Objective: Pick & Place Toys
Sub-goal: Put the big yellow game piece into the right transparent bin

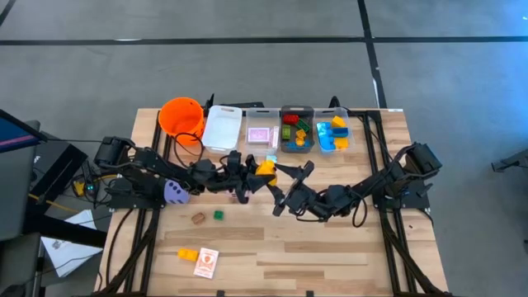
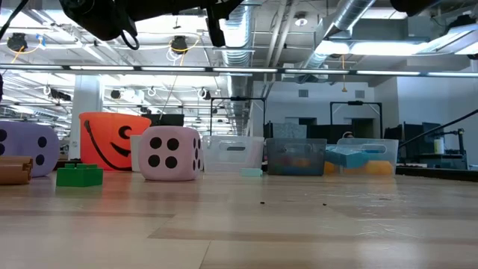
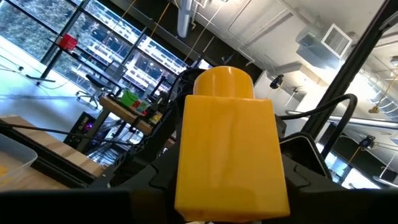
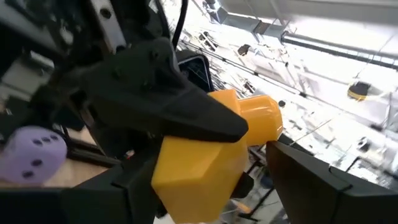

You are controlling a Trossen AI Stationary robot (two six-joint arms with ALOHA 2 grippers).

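Left end effector: raised above mid-bench, just in front of the row of bins, fingers pinching a yellow brick; the brick's round stud points away from the wrist.

Right end effector: raised, just beside the left one and facing it, fingers spread, one on each side of the same yellow brick; whether they touch it cannot be told.

Purple die: on the bench under the left arm.

Pink die: on the bench in front of the bins, black dots showing.

Green brick and brown piece: side by side on open bench, nearer the front.

Small yellow brick and pink-and-white card: near the front edge, just beside each other.

Orange bucket: back left of the bench.

White bin: next to the bucket.

Clear bins: one holding a pink card, one with mixed bricks, one with blue and yellow bricks.
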